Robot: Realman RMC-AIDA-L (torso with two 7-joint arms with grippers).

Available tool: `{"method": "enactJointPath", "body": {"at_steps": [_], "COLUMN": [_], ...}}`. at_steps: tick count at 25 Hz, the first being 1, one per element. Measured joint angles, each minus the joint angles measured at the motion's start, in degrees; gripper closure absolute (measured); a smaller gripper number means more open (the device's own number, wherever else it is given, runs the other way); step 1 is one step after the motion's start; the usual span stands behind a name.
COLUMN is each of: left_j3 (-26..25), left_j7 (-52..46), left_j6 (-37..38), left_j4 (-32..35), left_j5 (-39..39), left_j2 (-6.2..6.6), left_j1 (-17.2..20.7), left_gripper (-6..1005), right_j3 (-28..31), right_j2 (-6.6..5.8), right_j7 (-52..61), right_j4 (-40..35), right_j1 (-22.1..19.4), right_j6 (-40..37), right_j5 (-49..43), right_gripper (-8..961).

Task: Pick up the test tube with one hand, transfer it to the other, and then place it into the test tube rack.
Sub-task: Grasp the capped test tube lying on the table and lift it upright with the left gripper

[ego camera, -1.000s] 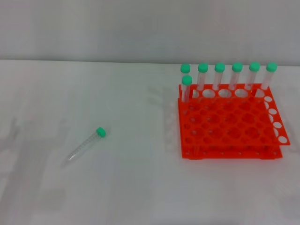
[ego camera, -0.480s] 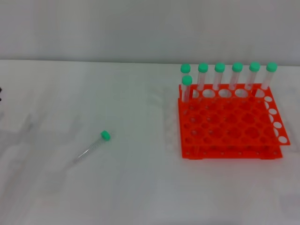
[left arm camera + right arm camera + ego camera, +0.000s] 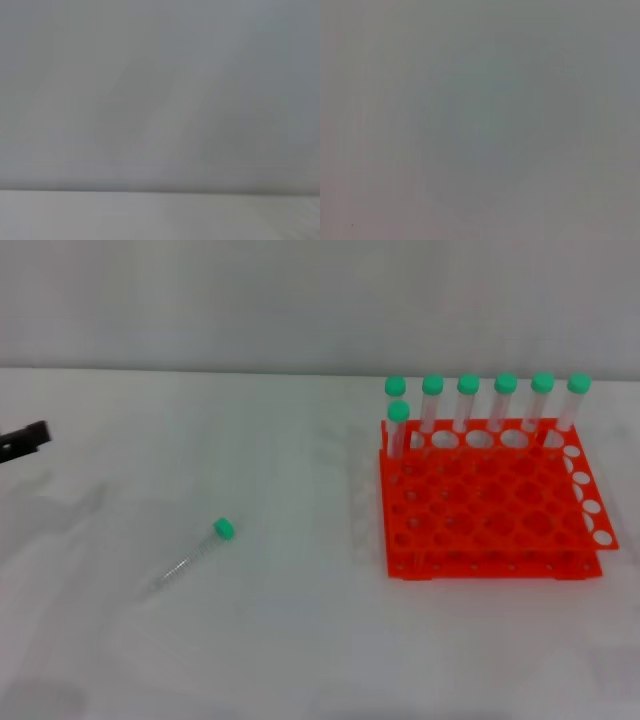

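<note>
Here the test tube (image 3: pixel 193 553) lies well right of the left gripper (image 3: pixel 24 441), whose finger state stays unclear.

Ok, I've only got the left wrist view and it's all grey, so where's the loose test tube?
Observer: The test tube lies flat on the table, to the robot's left of the test tube rack and apart from it.
Operator: Which end has the cap?
Observer: The green cap is on the end nearer the rack.
Operator: Is the left hand close?
Observer: Only a black tip of the left hand shows at the head view's left edge, not touching the tube.
</note>
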Motion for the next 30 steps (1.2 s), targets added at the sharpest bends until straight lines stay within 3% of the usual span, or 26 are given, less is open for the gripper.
{"method": "enactJointPath", "body": {"at_steps": [5,6,7,11,19,30], "left_j3": [0.03,0.03,0.08,0.14,0.15,0.15], "left_j7": [-4.52,-4.52,-4.94,-5.48,-6.87,-7.15], "left_j6": [11.42,11.42,14.93,16.55,14.18,1.89], "left_j4": [-5.04,-5.04,-6.52,-6.99,-5.71,7.05], "left_j5": [12.21,12.21,18.74,30.1,41.79,49.86], "left_j2": [3.09,3.09,4.15,4.94,3.63,2.26], "left_j1": [-5.88,-5.88,-9.03,-14.25,-19.81,-21.27], "left_gripper": [106,106,106,106,106,109], "right_j3": [0.02,0.01,-0.01,0.03,-0.09,-0.13], "right_j2": [0.0,0.0,0.0,-0.05,-0.08,-0.09], "right_j7": [0.0,0.0,0.0,0.0,0.0,-0.55], "right_j4": [-0.17,-0.22,-0.25,-0.32,-0.32,0.19], "right_j1": [0.01,0.0,-0.01,-0.43,-1.39,-1.58], "right_j6": [0.0,-0.01,-0.01,-0.13,-0.1,-0.03], "right_j5": [0.02,0.02,0.02,0.02,-0.06,-0.38], "right_gripper": [298,298,298,299,301,304]}}
